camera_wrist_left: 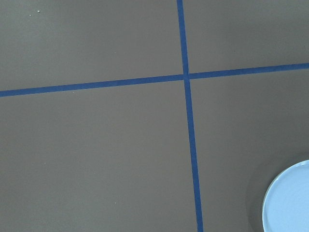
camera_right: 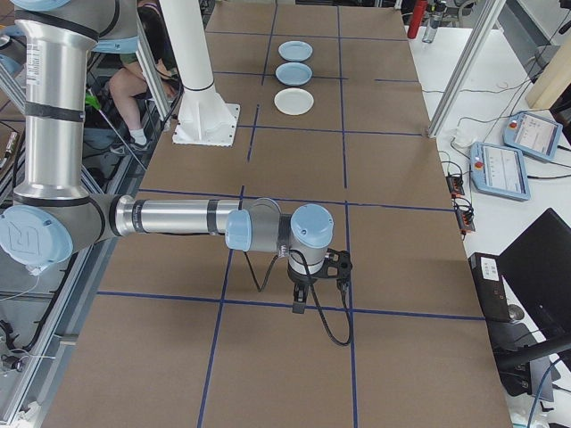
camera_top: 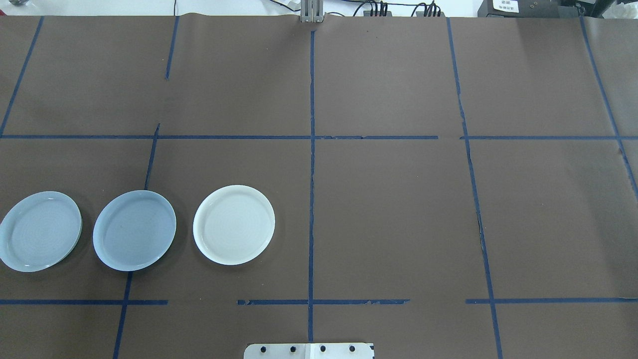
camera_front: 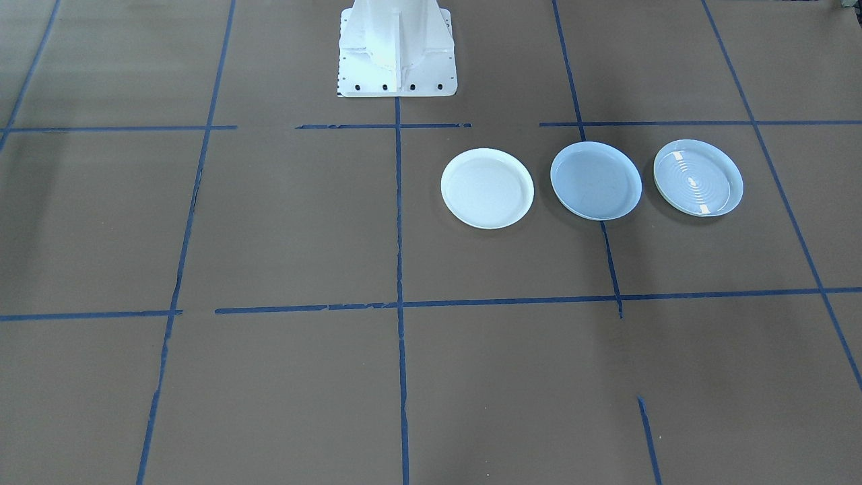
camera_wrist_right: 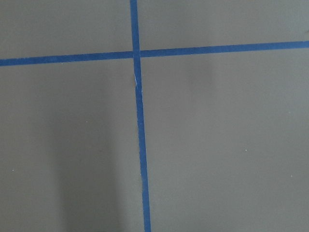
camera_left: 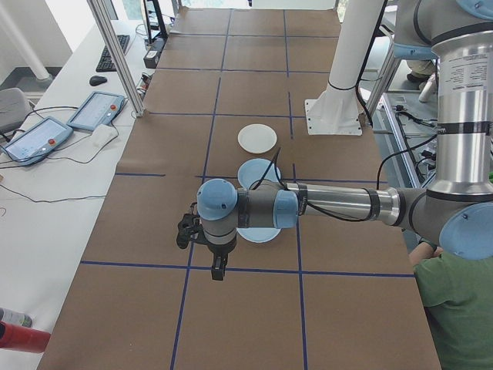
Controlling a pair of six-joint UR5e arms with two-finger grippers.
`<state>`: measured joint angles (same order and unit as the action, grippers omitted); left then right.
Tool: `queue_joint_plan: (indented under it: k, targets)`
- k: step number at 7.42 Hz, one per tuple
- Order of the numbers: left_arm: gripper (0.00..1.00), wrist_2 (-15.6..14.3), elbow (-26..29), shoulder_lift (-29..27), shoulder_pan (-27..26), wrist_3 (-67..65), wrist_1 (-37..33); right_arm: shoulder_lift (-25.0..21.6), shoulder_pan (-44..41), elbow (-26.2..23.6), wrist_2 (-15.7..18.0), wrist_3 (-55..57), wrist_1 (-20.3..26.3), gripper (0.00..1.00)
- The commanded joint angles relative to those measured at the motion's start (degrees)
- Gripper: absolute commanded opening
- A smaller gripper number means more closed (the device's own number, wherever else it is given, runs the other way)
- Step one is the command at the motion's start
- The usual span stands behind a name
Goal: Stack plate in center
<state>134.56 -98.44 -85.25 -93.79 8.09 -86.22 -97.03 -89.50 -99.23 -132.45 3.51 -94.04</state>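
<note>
Three plates lie in a row on the brown table. The middle one, the center, is a plain matte pale-blue plate (camera_front: 596, 180) (camera_top: 134, 230). A white plate (camera_front: 487, 188) (camera_top: 234, 224) lies on the side nearer the robot base. A glossy ringed pale-blue plate (camera_front: 698, 178) (camera_top: 40, 231) lies on the other side. My left gripper (camera_left: 219, 271) hangs over the table beside the ringed plate, and I cannot tell its state. My right gripper (camera_right: 300, 306) hangs far from the plates, and I cannot tell its state either. A pale-blue plate rim (camera_wrist_left: 289, 203) shows in the left wrist view.
The white robot pedestal (camera_front: 397, 47) stands at the table's edge near the plates. Blue tape lines (camera_top: 311, 199) grid the brown cover. Two tablets (camera_left: 96, 110) lie on a side bench. A person in a green shirt (camera_left: 462, 308) sits by the robot.
</note>
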Motion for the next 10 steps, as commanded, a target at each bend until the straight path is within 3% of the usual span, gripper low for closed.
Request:
queue_joint_plan:
  k: [1,5,6,7,8,10]
  targets:
    - [1.0,0.0,0.0,0.0,0.0,-0.1,0.2,0.0,0.0,0.0,0.0,0.0,0.0,1.0]
    - [1.0,0.7,-2.1,0.1,1.2,0.1,-0.1,0.0,-0.1,0.0,0.0,0.0,0.0,1.0]
    - [1.0,2.1,-2.1,0.1,5.0,0.0,-0.4,0.0,0.0,0.0,0.0,0.0,0.0,1.0]
    - [1.0,6.0,-2.0,0.0,10.1,-0.6,-1.1,0.0,0.0,0.0,0.0,0.0,0.0,1.0]
    - [1.0,7.1,-1.9,0.1,13.5,-4.0,-2.5,0.0,0.0,0.0,0.0,0.0,0.0,1.0]
    - [1.0,6.6,-0.4,1.7,18.6,-15.3,-14.0,0.0,0.0,0.0,0.0,0.0,0.0,1.0]
